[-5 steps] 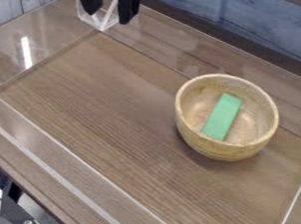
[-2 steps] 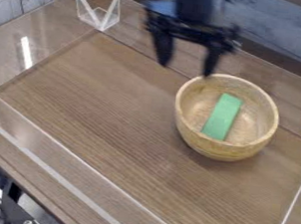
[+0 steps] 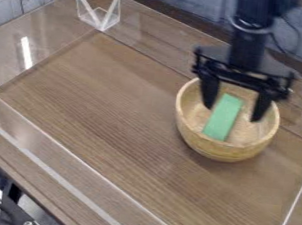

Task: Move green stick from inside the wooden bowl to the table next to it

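Note:
The wooden bowl [image 3: 215, 143] stands on the table [image 3: 100, 110] at the right. Inside it lies the green stick [image 3: 225, 121], a flat bright green block slanted along the bowl's floor. My gripper [image 3: 239, 97] hangs straight down over the bowl, open, with one dark finger [image 3: 211, 91] at the stick's left and the other over the bowl's right rim. The fingertips sit at about rim height and hold nothing. The stick's upper end is in plain view between the fingers.
Clear acrylic walls [image 3: 34, 33] edge the table on the left, front and right. A small clear triangular stand [image 3: 96, 12] sits at the back left corner. Brown wood-grain surface spreads left and in front of the bowl.
The gripper has swept from the back left corner across to the right and downward, ending over the bowl. It stayed open. Bowl and stick have not moved.

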Robot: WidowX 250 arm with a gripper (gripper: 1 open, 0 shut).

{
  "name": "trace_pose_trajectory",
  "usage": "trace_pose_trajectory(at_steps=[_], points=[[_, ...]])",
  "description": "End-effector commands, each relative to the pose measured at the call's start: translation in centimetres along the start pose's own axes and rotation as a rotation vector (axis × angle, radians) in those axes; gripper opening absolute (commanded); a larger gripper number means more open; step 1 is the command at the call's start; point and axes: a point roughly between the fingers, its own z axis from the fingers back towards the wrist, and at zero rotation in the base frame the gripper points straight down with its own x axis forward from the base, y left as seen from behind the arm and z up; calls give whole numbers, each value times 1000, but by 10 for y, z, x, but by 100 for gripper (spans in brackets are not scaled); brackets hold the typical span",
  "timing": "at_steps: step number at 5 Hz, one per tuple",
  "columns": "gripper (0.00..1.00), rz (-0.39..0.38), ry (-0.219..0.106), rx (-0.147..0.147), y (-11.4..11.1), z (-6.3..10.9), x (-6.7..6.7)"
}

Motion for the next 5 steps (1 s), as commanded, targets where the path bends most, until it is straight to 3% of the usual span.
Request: trace_pose_trajectory(at_steps=[1,3,5], points=[[100,27,-50,-32,-15,12,14],[100,-77,-21,-38,-6,-2,13],[100,5,-25,-41,9,-17,17]])
